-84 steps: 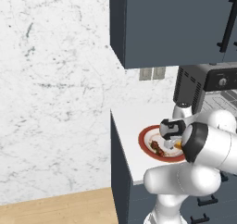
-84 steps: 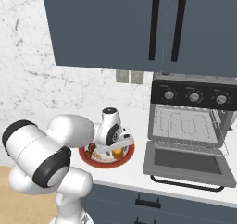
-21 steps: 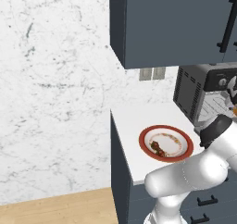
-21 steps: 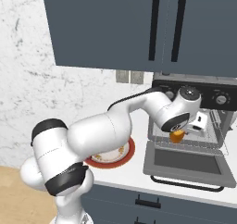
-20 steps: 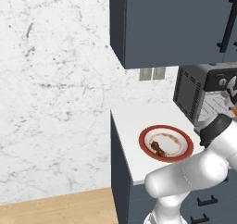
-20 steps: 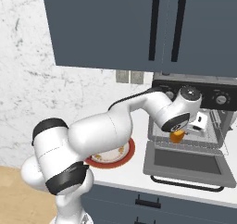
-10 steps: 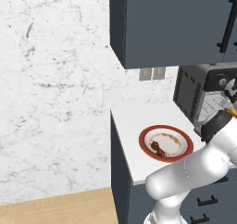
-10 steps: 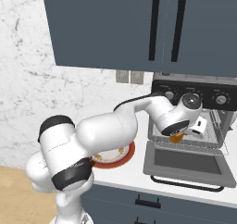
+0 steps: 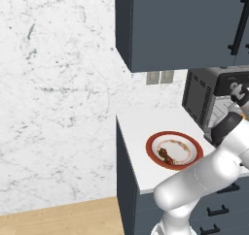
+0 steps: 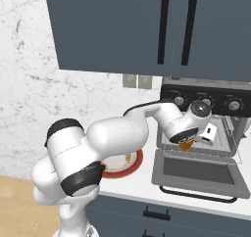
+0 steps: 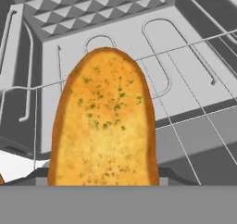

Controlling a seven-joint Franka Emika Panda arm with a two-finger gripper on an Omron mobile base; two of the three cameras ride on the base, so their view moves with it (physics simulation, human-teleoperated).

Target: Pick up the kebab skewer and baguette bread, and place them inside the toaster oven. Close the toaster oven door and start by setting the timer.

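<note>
While the baguette bread (image 11: 104, 121) is clenched in the end effector (image 10: 188, 144) over the toaster oven (image 10: 203, 133) rack, the kebab skewer (image 9: 165, 156) is left at the plate's (image 9: 189, 162) nine o'clock.

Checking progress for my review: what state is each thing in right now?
baguette bread: held in the gripper, over the oven's wire rack.
kebab skewer: lying on the plate.
toaster oven door: dropped open.
toaster oven: open, bread not yet set down inside.
</note>
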